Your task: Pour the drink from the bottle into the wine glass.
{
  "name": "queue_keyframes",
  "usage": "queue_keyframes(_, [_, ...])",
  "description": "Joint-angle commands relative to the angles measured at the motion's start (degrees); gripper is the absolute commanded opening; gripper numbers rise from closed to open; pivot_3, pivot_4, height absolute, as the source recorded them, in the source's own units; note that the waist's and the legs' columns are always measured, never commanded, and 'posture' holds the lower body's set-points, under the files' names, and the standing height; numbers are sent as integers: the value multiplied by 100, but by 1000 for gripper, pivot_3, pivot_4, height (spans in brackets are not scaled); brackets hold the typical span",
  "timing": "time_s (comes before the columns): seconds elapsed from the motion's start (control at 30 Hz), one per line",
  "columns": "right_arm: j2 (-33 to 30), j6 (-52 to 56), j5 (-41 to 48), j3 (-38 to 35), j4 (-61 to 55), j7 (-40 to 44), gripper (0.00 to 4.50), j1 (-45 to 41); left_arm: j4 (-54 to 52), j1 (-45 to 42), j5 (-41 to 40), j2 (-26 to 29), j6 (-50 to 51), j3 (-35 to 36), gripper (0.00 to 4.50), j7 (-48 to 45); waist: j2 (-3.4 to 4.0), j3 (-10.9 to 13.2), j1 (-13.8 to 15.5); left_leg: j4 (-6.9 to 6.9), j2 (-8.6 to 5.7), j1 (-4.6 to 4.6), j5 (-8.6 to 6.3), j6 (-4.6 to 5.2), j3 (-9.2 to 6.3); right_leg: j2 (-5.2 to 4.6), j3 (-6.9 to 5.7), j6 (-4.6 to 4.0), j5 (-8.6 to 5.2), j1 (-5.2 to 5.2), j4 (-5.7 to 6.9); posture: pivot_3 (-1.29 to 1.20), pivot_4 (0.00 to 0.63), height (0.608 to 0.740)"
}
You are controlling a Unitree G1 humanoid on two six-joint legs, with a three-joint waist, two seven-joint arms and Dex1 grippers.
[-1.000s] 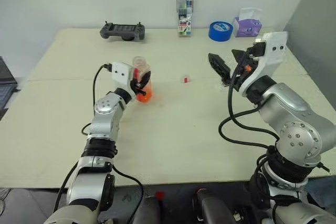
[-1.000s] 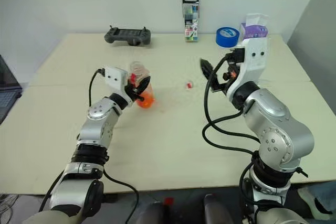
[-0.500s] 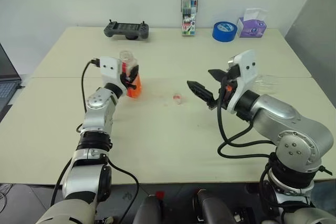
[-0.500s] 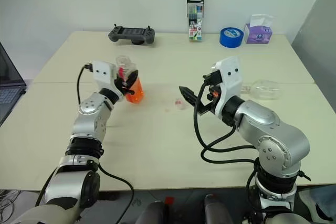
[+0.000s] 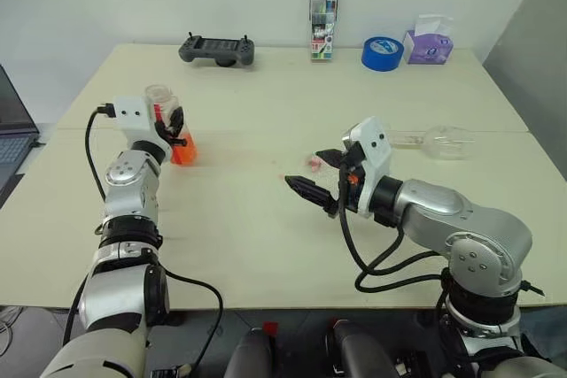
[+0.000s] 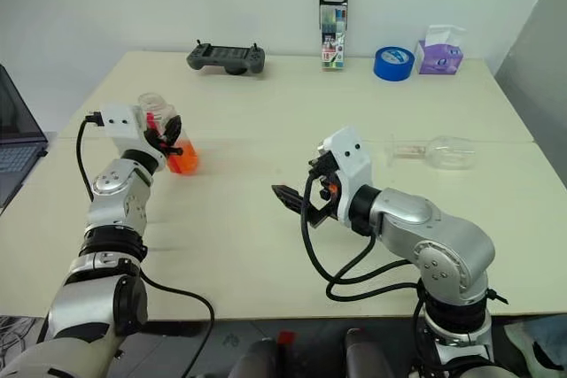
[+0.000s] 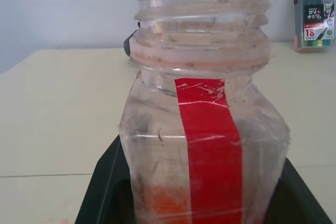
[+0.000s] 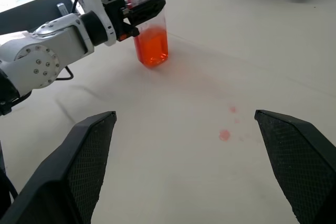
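Behind the left gripper (image 5: 174, 124), the bottle (image 5: 173, 126) is half hidden.

An uncapped clear bottle (image 5: 171, 128) stands upright at the table's left, orange drink (image 8: 151, 46) filling its bottom; the wine glass (image 6: 436, 150) seemingly lies sideways far right.

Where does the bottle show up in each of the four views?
Left eye view: bottle, far left, in the left gripper.
Right eye view: far left too.
Left wrist view: centre, close up.
Right wrist view: upper left.
Shared landmark: its red strip.
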Motion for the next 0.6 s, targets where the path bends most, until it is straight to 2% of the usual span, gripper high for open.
queue_keyframes(0.03, [10, -138, -30, 69, -138, -52, 4500, -84, 11, -212, -69, 100, -183, 132, 1635, -5, 0, 0, 0, 0, 0, 0, 0, 0, 0, 0, 0, 0, 0, 0, -1, 0, 150, 740])
queue_keyframes(0.27, [-69, -155, -61, 109, -147, -97, 4500, -64, 77, -135, -47, 72, -208, 100, 3948, -21, 0, 0, 0, 0, 1, 1, 1, -1, 0, -2, -1, 0, 0, 0, 2, 0, 150, 740])
queue_keyframes(0.33, [-93, -174, -66, 119, -137, -97, 4500, -58, 66, -86, -22, 70, -217, 84, 4487, -3, 0, 0, -1, 0, 1, 2, 1, -2, 0, -2, -1, 0, 0, 0, 2, 0, 150, 740])
queue_keyframes(0.6, [-147, -285, -59, 36, -64, -97, 4500, -58, -586, 513, 70, -48, -47, -18, 4487, 219, 0, 0, 0, 0, 2, 2, 1, -2, -2, -5, 4, -1, 0, 0, 2, 0, 150, 740])
